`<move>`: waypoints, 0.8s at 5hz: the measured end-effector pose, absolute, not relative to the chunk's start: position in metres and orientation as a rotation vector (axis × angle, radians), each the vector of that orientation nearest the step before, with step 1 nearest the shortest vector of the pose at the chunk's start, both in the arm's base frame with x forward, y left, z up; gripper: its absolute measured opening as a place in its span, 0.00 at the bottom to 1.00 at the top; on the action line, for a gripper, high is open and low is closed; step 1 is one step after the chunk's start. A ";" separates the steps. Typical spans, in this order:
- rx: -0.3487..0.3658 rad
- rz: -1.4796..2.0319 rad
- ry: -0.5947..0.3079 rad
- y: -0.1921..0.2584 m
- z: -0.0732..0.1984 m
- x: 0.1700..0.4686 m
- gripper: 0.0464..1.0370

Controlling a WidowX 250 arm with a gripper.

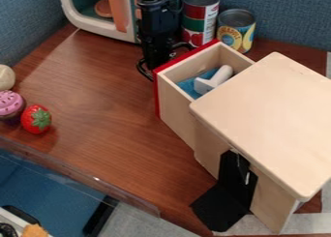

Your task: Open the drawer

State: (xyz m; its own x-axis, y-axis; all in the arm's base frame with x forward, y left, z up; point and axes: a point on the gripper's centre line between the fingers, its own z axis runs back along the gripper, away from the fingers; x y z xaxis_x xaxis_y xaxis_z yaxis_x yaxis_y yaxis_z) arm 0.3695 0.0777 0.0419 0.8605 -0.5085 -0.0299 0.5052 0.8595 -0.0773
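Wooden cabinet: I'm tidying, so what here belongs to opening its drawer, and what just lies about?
For the job:
- red-fronted drawer
- wooden cabinet
- gripper

Just lying about:
- strawberry
- pink-frosted cupcake
- taller can
- shorter can

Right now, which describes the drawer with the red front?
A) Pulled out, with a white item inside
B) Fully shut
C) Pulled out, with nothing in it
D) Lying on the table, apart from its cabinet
A: the drawer juts out from the wooden cabinet, and a white item lies in its open part.
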 end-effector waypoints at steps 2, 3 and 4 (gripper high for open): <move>-0.058 -0.536 0.055 0.080 0.043 0.370 0.09; -0.046 -0.540 0.060 0.082 0.044 0.370 0.09; -0.039 -0.538 0.057 0.085 0.048 0.372 0.09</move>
State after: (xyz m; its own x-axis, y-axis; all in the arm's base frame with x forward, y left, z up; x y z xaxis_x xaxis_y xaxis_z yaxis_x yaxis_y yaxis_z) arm 0.3725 0.0849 0.0481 0.8570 -0.5135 -0.0436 0.5113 0.8578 -0.0519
